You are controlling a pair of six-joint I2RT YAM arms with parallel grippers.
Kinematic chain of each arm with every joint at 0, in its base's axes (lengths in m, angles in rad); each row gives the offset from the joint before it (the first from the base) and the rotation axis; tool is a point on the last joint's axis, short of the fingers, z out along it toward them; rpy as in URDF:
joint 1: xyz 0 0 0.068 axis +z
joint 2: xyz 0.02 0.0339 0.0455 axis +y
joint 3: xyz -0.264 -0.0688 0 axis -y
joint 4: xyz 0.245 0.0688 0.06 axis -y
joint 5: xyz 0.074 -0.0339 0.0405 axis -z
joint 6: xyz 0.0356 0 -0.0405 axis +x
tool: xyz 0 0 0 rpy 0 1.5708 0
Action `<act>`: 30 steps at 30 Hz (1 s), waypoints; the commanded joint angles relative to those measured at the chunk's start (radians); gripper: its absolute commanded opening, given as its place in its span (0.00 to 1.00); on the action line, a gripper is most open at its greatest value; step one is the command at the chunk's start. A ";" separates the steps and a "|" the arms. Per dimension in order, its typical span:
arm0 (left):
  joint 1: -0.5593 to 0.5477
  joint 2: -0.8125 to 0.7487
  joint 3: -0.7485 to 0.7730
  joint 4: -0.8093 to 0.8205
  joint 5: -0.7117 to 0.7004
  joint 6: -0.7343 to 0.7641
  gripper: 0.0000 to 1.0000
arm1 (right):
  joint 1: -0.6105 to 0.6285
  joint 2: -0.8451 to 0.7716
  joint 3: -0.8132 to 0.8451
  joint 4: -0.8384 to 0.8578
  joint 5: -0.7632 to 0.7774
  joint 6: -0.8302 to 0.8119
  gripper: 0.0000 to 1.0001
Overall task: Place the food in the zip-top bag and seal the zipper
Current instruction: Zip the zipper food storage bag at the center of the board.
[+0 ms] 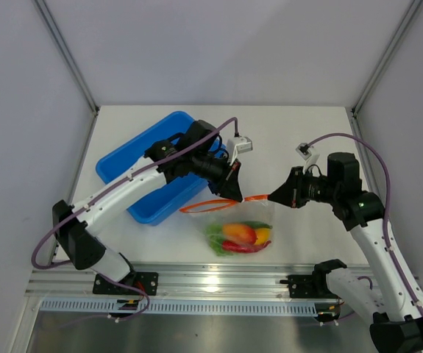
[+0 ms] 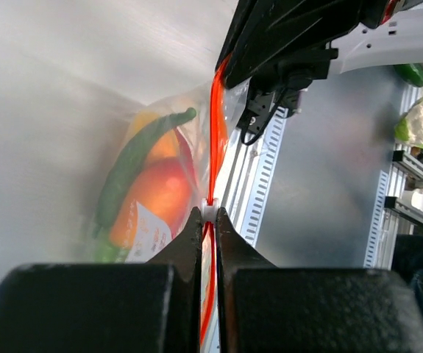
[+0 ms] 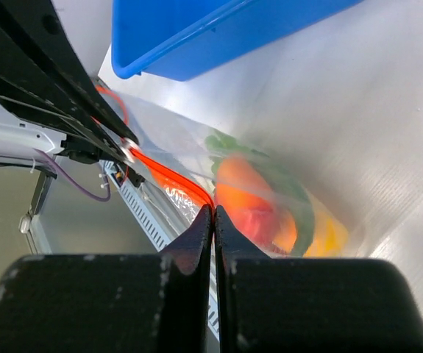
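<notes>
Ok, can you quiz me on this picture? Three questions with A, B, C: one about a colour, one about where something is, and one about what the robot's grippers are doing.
1. What colour is the tray?
A. blue
B. green
C. yellow

2. Where is the food?
A. in the tray
B. inside the zip-top bag
C. in a pile beside the bag

3. What are the left gripper and right gripper doing?
A. both wide open
B. both shut on the zipper
C. both holding the tray

Answers:
1 A, the tray is bright blue.
2 B, the pieces show through the clear plastic.
3 B, each gripper pinches the orange strip at the bag's mouth.
</notes>
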 commanded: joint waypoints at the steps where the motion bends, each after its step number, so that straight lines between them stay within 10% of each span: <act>1: 0.033 -0.094 -0.025 -0.050 -0.061 0.012 0.00 | -0.014 0.009 0.028 -0.014 0.067 -0.025 0.00; 30: 0.087 -0.379 -0.308 -0.100 -0.148 0.025 0.01 | -0.038 0.069 0.130 -0.042 0.155 -0.025 0.00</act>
